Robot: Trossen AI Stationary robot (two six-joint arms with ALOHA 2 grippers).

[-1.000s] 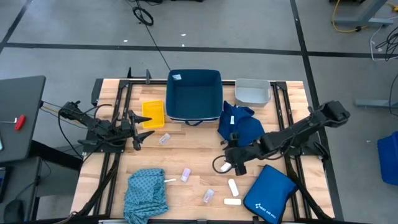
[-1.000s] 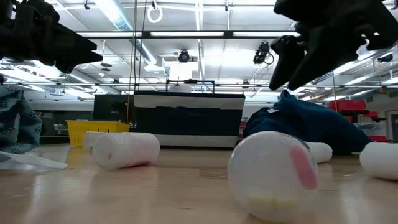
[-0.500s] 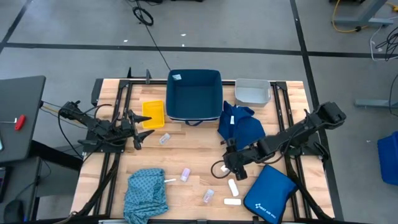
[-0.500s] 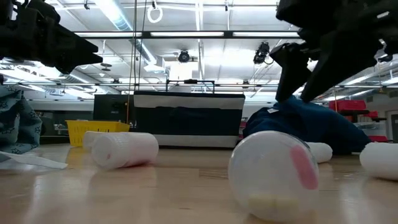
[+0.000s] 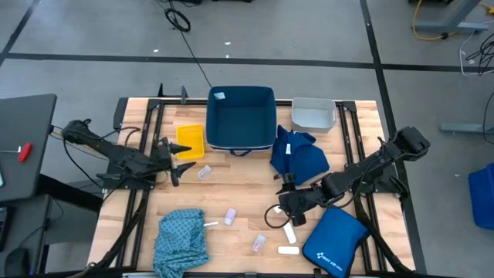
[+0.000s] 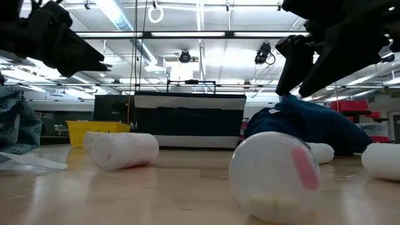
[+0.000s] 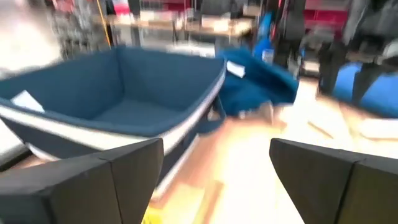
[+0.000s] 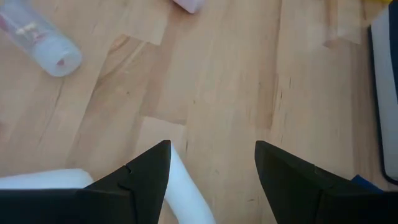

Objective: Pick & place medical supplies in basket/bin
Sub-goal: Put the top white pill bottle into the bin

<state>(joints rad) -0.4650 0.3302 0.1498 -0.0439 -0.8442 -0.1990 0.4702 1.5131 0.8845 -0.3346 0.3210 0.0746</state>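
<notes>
Beside the right gripper (image 5: 282, 218) (spread): zip pouch (image 5: 333, 239)

The table top (image 5: 231, 185), across the middle of the high view, is made of pale wooden planks with a smooth, faintly shiny finish. The navy tub (image 5: 241, 116) at upper centre looks like fabric; the yellow tub (image 5: 191, 141) and the pale grey tub (image 5: 313, 113) look like matt plastic. Soft, creased cloth is seen in the dark blue cloth (image 5: 297, 157) and the teal patterned cloth (image 5: 181, 238). A clear plastic vial (image 6: 275, 176) looks glossy. The white packet (image 8: 189, 193) appears smooth.
</notes>
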